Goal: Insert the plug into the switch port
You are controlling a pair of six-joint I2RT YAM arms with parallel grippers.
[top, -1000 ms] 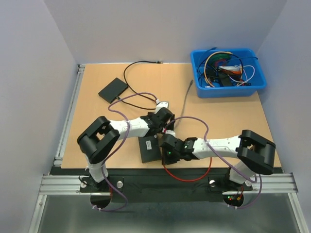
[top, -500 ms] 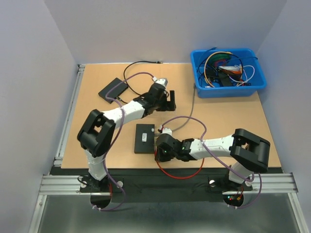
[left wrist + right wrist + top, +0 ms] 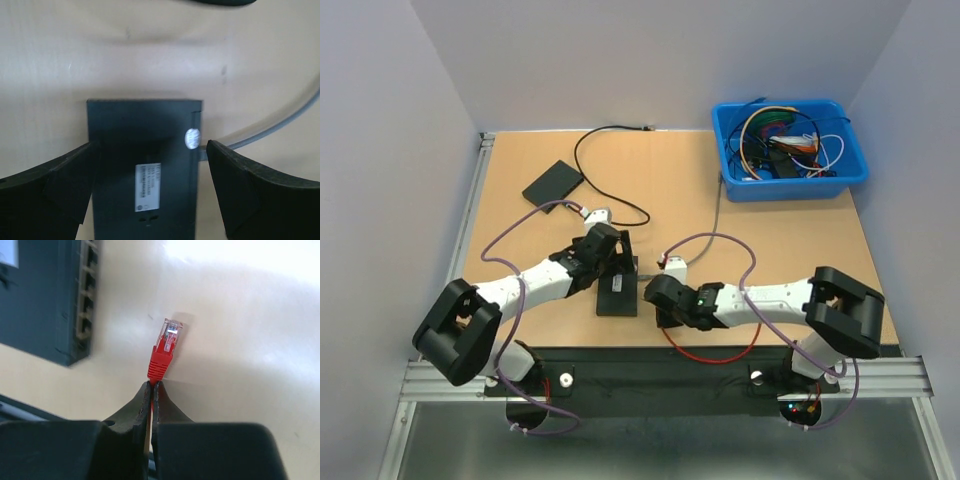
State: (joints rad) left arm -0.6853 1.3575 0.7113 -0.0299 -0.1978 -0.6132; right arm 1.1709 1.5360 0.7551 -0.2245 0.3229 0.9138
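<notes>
The black switch lies flat near the table's front edge. In the left wrist view the switch shows a white label, and my open left gripper straddles it, one finger on each side. My left gripper is over the switch's far end. My right gripper is shut on the red cable just behind the red plug, which points away with its clear tip free. The switch's row of ports is to the plug's left, apart from it. My right gripper is beside the switch's right side.
A blue bin full of cables stands at the back right. A flat black box with a black cable lies at the back left. A grey cable runs from the bin toward the switch. The red cable loops over the front edge.
My left arm swung from the back middle of the table toward the front and now straddles the switch. My right gripper stayed beside the switch, still holding the red cable.
</notes>
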